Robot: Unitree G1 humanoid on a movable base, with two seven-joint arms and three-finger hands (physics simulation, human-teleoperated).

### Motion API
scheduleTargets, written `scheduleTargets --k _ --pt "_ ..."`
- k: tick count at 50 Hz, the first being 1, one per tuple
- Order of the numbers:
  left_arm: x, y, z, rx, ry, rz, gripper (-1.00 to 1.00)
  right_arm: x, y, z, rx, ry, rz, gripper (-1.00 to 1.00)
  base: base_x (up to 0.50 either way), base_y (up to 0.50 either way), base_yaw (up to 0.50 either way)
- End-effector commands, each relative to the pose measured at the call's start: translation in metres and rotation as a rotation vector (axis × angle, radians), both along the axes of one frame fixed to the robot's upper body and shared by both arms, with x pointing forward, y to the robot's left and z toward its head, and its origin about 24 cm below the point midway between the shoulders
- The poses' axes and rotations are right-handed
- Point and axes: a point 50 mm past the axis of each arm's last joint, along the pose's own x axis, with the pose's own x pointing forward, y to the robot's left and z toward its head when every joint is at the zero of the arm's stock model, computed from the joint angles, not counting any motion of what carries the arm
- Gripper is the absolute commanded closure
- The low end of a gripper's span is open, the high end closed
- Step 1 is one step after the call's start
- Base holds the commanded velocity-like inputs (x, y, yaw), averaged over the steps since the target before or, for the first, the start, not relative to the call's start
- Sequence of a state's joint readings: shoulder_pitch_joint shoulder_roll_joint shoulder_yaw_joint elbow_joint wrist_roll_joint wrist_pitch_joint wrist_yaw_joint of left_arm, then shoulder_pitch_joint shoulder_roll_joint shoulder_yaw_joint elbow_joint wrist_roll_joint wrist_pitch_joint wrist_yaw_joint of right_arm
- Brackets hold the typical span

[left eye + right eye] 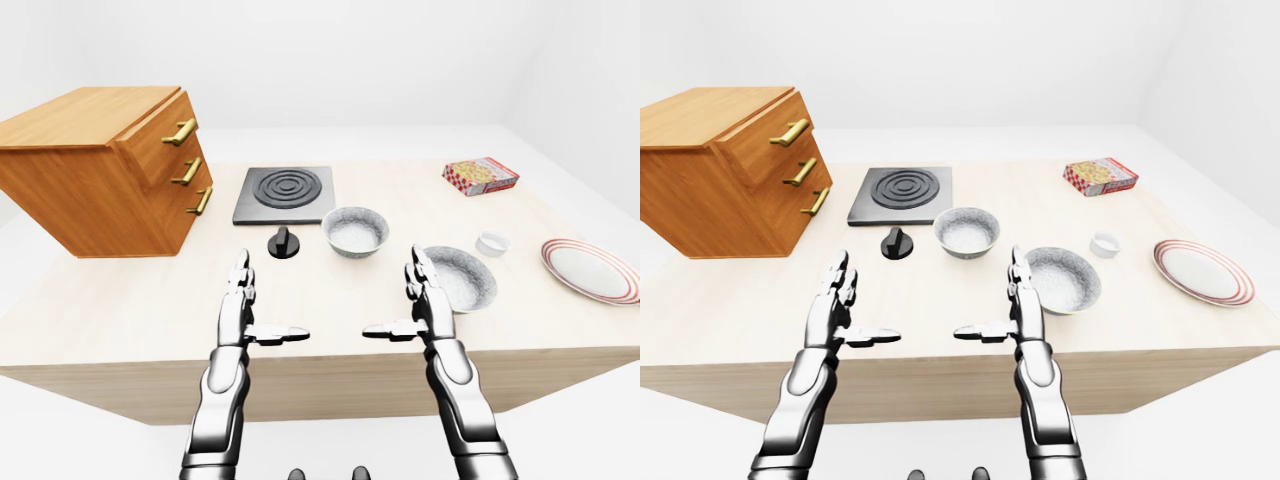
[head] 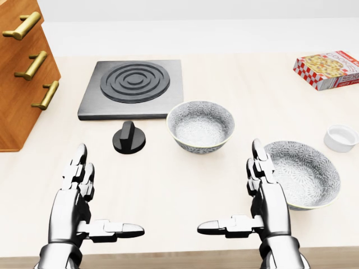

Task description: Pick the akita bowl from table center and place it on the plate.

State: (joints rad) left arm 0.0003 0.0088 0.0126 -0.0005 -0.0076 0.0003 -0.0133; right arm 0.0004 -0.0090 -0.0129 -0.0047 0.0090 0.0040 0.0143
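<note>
akita bowl above hands in head view | left hand spread | right hand spread | plate well right of right hand

Pale wooden table, set with kitchen things.
It carried a drawer cabinet at the left-eye view's left, a black burner plate with a knob just below, the akita bowl at centre, a second patterned bowl, a small white cup, a red-rimmed plate at right, and a checkered box.

Bright, even, sharp render; faint shadows
</note>
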Motion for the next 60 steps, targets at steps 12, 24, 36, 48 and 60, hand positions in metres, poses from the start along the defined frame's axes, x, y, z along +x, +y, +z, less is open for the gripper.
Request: scheduleTargets --k 12,24,36,48,60 --pt "0.017 0.003 0.022 0.046 -0.034 -0.015 -1.0 0.008 -0.011 0.044 -0.056 -0.132 0.009 -1.0 0.0 0.0 0.0" --pt "0.026 0.002 0.054 0.04 -0.16 -0.022 -1.0 0.005 -0.015 0.053 -0.061 -0.171 0.014 -1.0 0.0 -0.24 0.0" --pt "0.019 0.002 0.053 0.04 -0.161 -0.018 -1.0 0.0 -0.015 0.05 -0.052 -0.16 0.024 -1.0 0.0 -0.5 0.0" --pt "0.019 0.003 0.051 0.043 -0.154 -0.016 -1.0 -0.001 -0.015 0.05 -0.044 -0.16 0.028 -1.0 0.05 -0.5 0.0" --pt "0.019 0.003 0.05 0.043 -0.15 -0.014 -1.0 0.001 -0.014 0.05 -0.047 -0.161 0.032 -1.0 0.35 -0.42 0.0"
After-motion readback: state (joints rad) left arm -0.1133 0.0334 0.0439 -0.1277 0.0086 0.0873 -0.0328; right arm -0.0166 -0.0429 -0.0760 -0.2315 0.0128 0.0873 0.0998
